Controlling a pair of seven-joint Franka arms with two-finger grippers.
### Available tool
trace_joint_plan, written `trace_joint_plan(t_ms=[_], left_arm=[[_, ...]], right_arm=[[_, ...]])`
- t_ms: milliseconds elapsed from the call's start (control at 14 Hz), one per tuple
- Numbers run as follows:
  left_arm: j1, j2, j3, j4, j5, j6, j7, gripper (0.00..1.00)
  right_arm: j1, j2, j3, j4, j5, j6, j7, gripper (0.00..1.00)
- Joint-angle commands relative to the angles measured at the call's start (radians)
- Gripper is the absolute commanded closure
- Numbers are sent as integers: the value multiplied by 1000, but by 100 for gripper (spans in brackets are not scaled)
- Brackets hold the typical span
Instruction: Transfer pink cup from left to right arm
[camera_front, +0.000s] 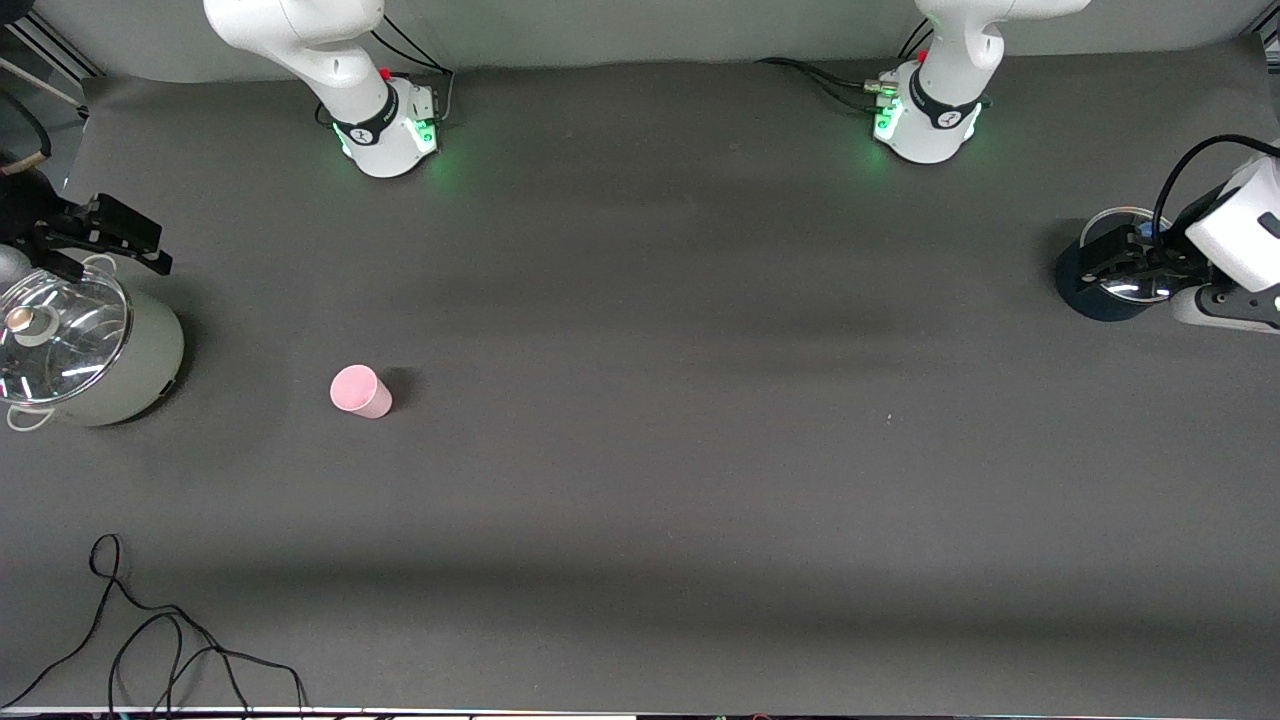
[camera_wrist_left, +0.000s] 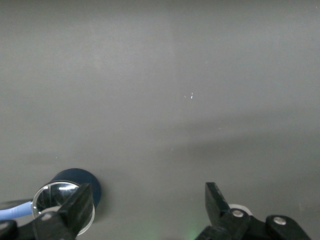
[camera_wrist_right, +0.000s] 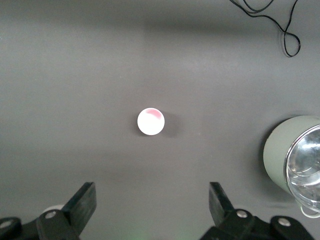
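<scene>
Dark grey tabletop (camera_front: 640, 480), matte, with a loose black cable (camera_front: 160, 640) at the edge nearest the front camera. Pink cup (camera_front: 360, 391) stands upright on the bare cloth toward the right arm's end, near a grey-green pot with a glass lid (camera_front: 75, 345); neither arm holds it. Left tool (camera_front: 1120, 262) sits over a dark round container (camera_front: 1105, 290) at the left arm's end, fingers spread, nothing between them. Right tool (camera_front: 110, 235) hangs high above the table, off to the side of the pot, fingers also spread.

Progress: cup lies on the right arm's side, both tools free. This fits either a completed handover and set-down, or a cup awaiting pickup (cannot separate the two).

Right wrist view shows the cup (camera_wrist_right: 151, 121) from straight above; the left wrist view misses it, showing only the container (camera_wrist_left: 67, 195).
</scene>
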Motion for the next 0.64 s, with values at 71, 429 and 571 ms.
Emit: trace_joint_plan(t_ms=[71, 429, 571], left_arm=[[4, 9, 6, 23, -5, -23, 16, 0], [4, 9, 6, 23, 4, -22, 15, 0], [5, 9, 6, 23, 10, -20, 15, 0]], right_arm=[[-64, -20, 70, -18, 2, 22, -2, 0], [-61, 2, 74, 7, -35, 10, -2, 0], [-61, 2, 74, 7, -35, 10, 0, 0]])
